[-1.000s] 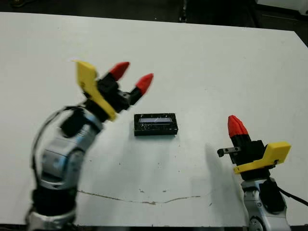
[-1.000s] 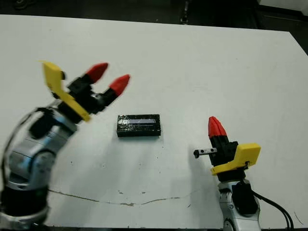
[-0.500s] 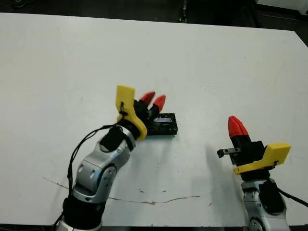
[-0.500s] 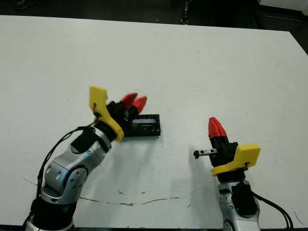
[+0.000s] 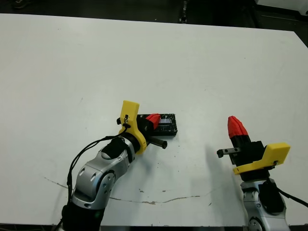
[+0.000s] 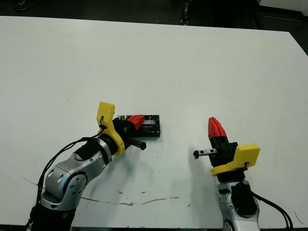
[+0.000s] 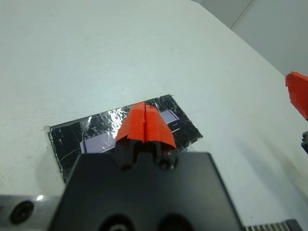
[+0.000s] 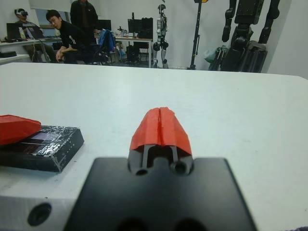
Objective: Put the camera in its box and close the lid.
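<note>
White table (image 5: 202, 62) is kept bare but for the closed box, whose glossy black lid (image 5: 166, 126), near the middle toward the near edge, is apparently pressed home by the left gripper's (image 5: 153, 119) joined fingertips, the camera presumably hidden inside, while the right gripper (image 5: 236, 126), fingers together and empty, is held aside near the near right corner.

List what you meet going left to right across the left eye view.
Left gripper, fingers closed, tips on the lid of the closed box, then bare table, then right gripper, closed and empty.

My left gripper (image 5: 153, 119) covered part of the lid (image 5: 166, 124); the box beneath and any camera inside stayed hidden from me.
</note>
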`<act>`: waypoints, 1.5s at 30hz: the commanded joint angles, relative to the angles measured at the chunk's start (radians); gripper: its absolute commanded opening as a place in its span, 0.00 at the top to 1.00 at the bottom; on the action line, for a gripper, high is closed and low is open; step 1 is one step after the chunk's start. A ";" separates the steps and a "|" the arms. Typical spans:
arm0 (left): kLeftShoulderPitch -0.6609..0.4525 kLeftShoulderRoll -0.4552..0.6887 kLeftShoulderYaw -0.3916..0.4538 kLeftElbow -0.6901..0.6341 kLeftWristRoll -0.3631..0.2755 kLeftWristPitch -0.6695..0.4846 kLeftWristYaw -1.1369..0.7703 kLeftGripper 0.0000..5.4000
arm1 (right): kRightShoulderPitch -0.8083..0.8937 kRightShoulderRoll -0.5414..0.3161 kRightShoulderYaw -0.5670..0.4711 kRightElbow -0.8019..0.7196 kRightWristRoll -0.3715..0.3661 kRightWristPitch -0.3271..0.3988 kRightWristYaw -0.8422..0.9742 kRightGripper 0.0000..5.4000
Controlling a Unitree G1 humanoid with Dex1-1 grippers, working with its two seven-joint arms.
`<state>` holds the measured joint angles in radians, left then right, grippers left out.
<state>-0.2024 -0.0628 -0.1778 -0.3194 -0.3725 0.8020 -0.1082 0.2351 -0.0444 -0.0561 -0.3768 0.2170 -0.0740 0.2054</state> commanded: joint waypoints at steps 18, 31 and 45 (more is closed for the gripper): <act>0.093 0.100 0.024 0.015 0.193 -0.550 -0.060 1.00 | -0.039 -0.003 -0.023 -0.008 0.007 -0.014 -0.017 1.00; 0.202 0.060 0.233 0.089 0.189 -1.033 0.001 1.00 | -0.129 -0.007 -0.051 -0.008 -0.038 -0.011 -0.082 1.00; 0.263 0.018 0.211 0.078 0.156 -1.026 0.005 1.00 | -0.141 0.031 -0.044 0.016 -0.053 -0.008 -0.132 1.00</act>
<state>0.0440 -0.0425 0.0359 -0.2419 -0.2250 -0.2361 -0.1073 0.0838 -0.0096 -0.0956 -0.3723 0.1637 -0.0804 0.0791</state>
